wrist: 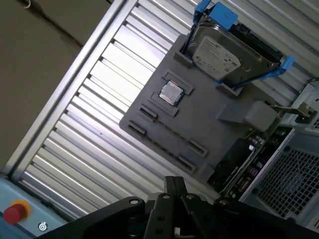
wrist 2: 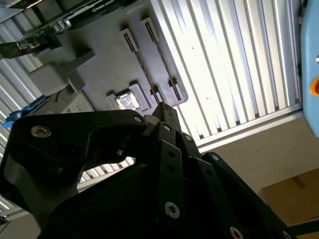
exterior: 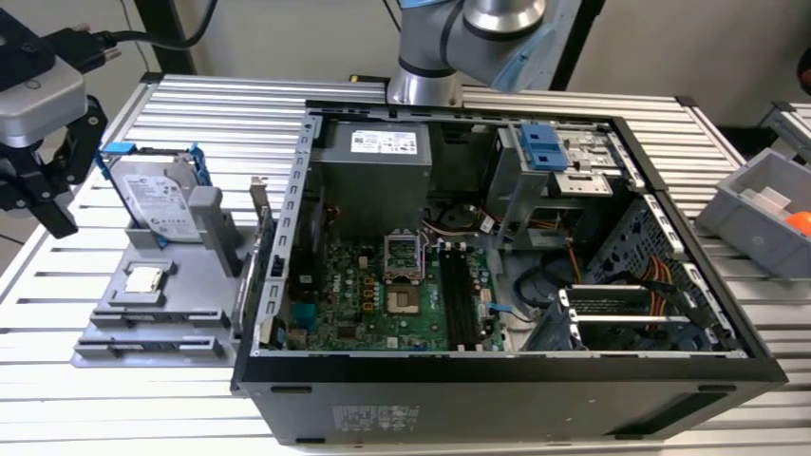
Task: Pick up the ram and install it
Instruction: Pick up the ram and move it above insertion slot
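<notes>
Over the slatted table (wrist: 94, 104) the gripper (wrist: 174, 186) is seen closed, empty; the ram, judged thin and brittle, is best gripped edgewise.

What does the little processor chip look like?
Left of the big open computer case, in the exterior view, lies a flat grey holder. The processor chip sits in a square pocket on it, near the standing hard drive. It is small, square and silver; the drive is bigger, with a blue frame.
</notes>
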Motion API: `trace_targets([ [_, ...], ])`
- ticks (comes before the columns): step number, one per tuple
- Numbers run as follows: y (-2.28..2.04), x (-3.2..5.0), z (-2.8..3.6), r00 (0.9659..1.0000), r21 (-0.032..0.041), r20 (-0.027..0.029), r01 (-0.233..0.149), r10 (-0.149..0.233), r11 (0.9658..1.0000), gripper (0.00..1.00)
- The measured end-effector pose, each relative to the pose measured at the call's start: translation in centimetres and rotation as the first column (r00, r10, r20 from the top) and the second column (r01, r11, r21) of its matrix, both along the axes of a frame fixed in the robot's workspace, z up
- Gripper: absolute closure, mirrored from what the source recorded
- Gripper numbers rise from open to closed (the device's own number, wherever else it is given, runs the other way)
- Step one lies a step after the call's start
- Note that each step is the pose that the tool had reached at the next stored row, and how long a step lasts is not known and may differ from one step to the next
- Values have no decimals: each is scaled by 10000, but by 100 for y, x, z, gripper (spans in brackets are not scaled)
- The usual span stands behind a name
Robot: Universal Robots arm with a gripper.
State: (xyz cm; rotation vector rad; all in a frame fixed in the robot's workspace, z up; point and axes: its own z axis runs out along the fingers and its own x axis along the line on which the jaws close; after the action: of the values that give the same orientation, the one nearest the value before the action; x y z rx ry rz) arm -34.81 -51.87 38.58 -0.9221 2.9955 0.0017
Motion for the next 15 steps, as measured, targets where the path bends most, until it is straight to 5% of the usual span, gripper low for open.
trace_targets([
  [15, 2, -2, 0, 9975, -1, 2, -713, 713, 9975, 100],
])
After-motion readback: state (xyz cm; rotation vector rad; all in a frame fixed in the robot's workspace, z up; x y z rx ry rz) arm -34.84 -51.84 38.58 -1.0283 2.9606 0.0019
